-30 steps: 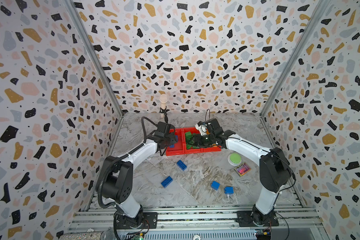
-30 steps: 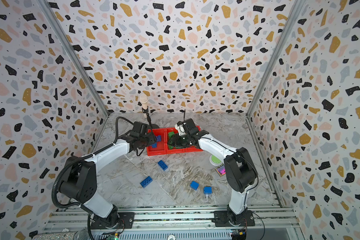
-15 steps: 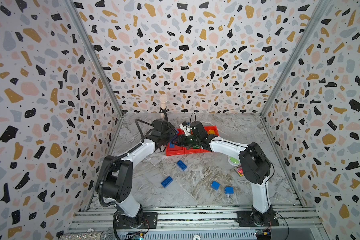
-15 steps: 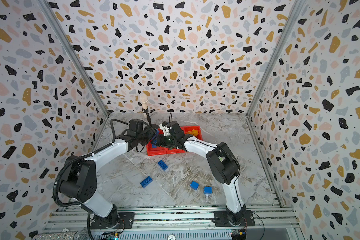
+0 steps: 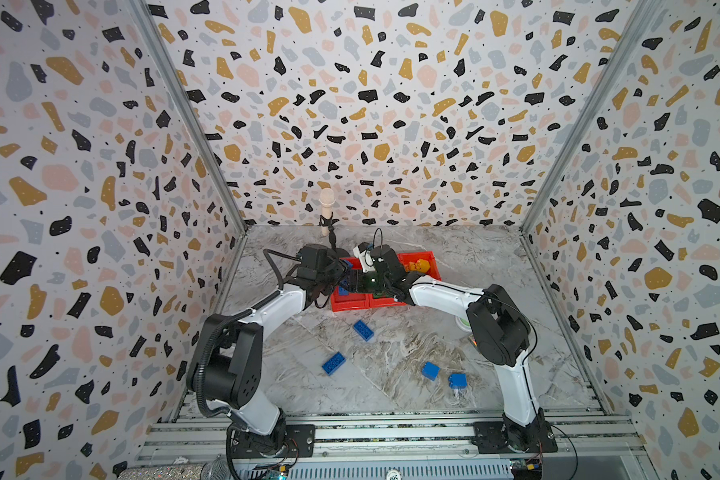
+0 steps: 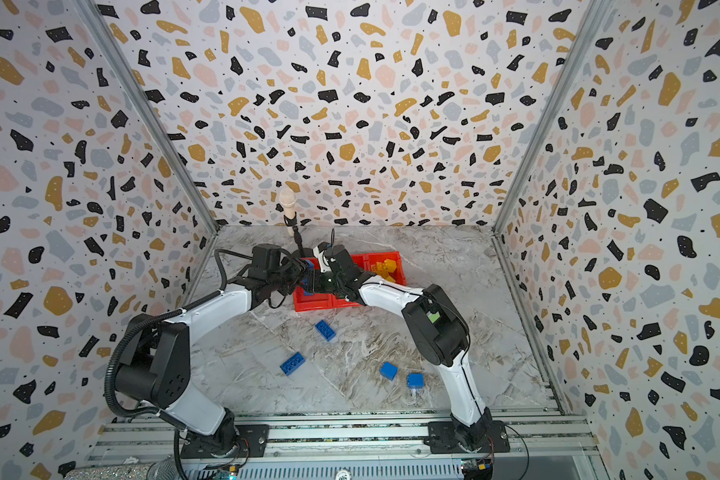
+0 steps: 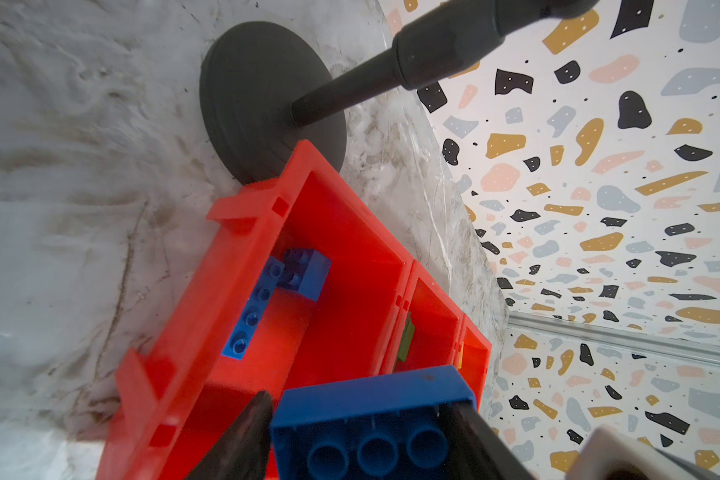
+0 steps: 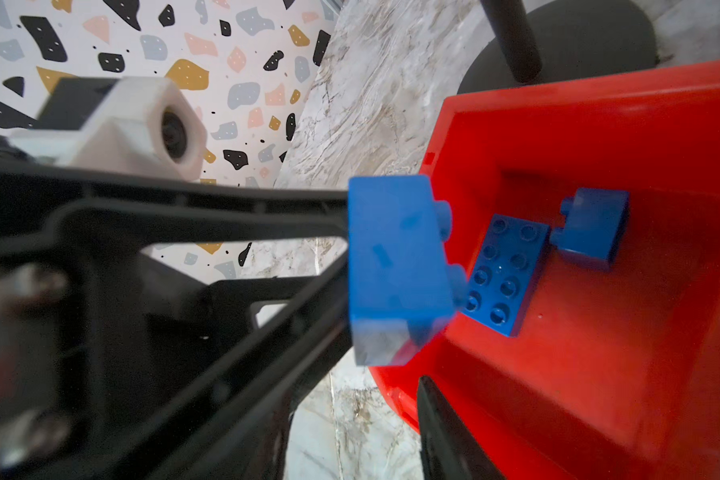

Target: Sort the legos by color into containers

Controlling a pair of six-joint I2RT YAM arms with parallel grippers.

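Note:
Three joined red containers (image 5: pixel 350 305) stand at mid-table. My left gripper (image 7: pixel 358 405) is shut on a blue lego (image 7: pixel 375 407), hanging over the leftmost bin (image 7: pixel 242 249); the same brick (image 8: pixel 395 257) shows in the right wrist view. Two blue legos (image 8: pixel 504 274) (image 8: pixel 591 226) lie in that bin. My right gripper (image 8: pixel 356 415) has reached across to the bin's near corner and is open, with only table between its fingers. Yellow legos (image 5: pixel 418 266) fill the rightmost bin. A green sliver (image 7: pixel 406 336) shows in the middle bin. Several blue legos (image 5: pixel 363 330) (image 5: pixel 334 363) (image 5: pixel 430 370) lie loose in front.
A black round-based stand (image 7: pixel 267 95) holding a microphone (image 5: pixel 327 208) touches the back corner of the leftmost bin. The round button (image 5: pixel 462 322) is mostly hidden behind the right arm's elbow. Both grippers (image 6: pixel 312 282) crowd close over the left bin.
The right gripper has swung left from over the middle bin to the left bin, beside the left gripper. The left gripper has stayed at the left bin.

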